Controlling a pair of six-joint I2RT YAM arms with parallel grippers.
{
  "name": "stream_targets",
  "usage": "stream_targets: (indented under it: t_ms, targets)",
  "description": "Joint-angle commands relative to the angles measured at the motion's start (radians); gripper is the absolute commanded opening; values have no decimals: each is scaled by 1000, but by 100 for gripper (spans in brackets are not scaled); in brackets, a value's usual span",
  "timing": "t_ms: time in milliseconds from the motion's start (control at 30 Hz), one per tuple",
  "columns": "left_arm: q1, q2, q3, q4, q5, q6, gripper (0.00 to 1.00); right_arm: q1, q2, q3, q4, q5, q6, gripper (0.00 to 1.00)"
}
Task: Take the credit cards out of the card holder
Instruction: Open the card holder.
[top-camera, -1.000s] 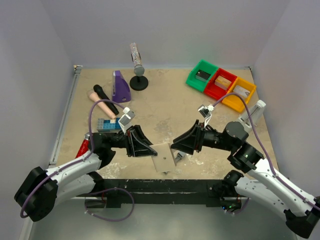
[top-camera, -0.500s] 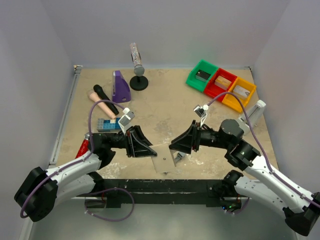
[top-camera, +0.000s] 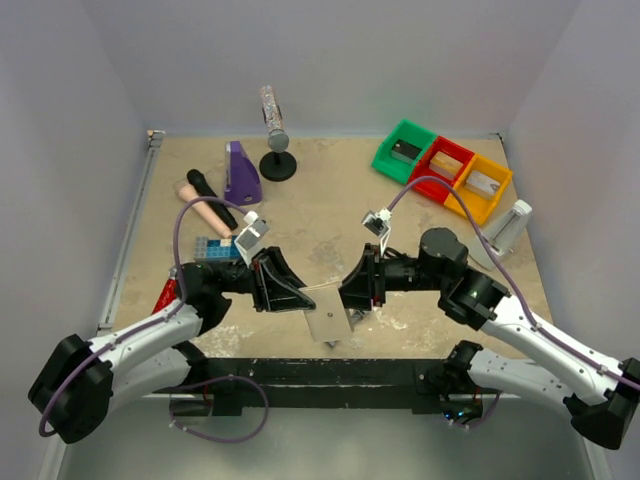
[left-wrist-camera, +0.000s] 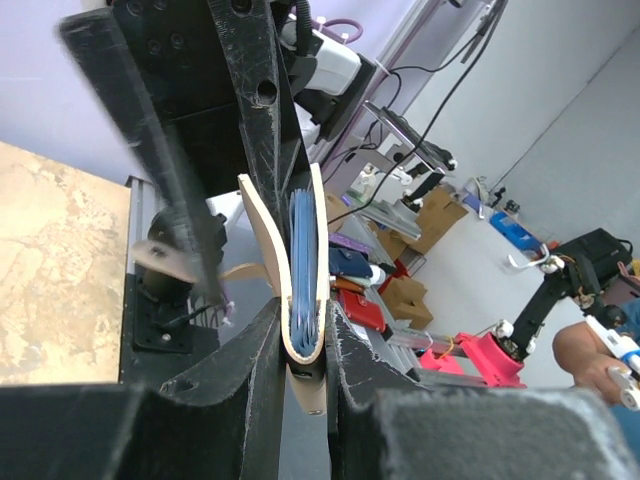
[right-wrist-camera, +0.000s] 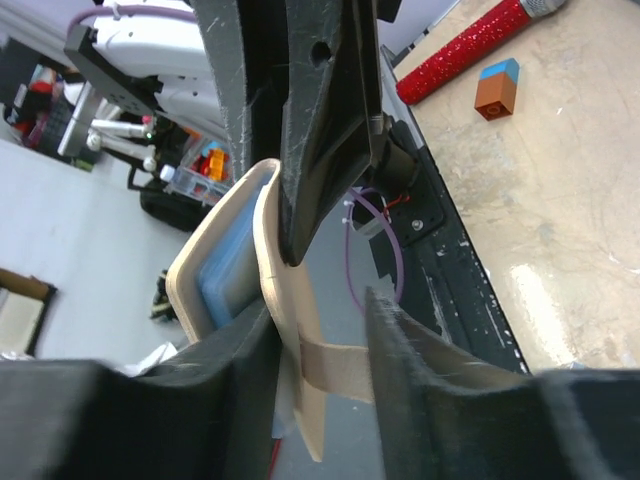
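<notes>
**A:** Where is the card holder (top-camera: 328, 325)?

**B:** Off the table (top-camera: 330, 210), above its near edge. The left gripper (left-wrist-camera: 300, 345) is clamped on the holder's folded edge. The holder stands edge-on, and its mouth points away from that gripper, toward the right gripper (right-wrist-camera: 318, 335).

**A:** And what is the right gripper doing?

**B:** It is partway open, astride one tan panel. One finger lies against the panel. The other stands off, with a gap that a tan strap (right-wrist-camera: 335, 365) crosses. It has hold of nothing yet.

**A:** Can you see the credit cards?

**B:** Hard to say. Blue layers (left-wrist-camera: 303, 240) show between the panels, but edge-on I cannot tell card from lining.

**A:** So which side does the pulling?

**B:** Neither yet, I'd judge. The right faces the open mouth and the panels run straight in between its fingers. It should close on the panel and hold the holder while the left lets go of the fold.
</notes>
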Motion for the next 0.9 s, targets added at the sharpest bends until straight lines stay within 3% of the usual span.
stream_targets:
  t_ms: [0, 67, 167, 300, 400, 500, 700, 867]
  targets:
    - [-1, -55, 51, -47, -70, 113, 0, 18, 13, 58, -37, -25, -40, 31]
    - [-1, -98, 55, -195, -97, 189, 4, 18, 5, 72, -75, -16, -61, 18]
    - [0, -201, 78, -578, -213, 370, 23, 18, -13, 92, -129, 15, -84, 0]
    - [0, -325, 82, -903, -483, 472, 54, 18, -8, 153, -289, 113, -144, 0]
    - [2, -400, 66, -1018, -643, 448, 77, 18, 18, 212, -403, 225, -176, 0]
    - [2, -445, 2, -990, -679, 391, 100, 18, 45, 232, -422, 248, -181, 0]
    - [2, -399, -176, -563, -562, 224, 100, 18, 97, 221, -382, 271, -124, 0]
    - [0, -427, -217, -521, -584, 193, 100, 18, 91, 190, -370, 315, -95, 0]
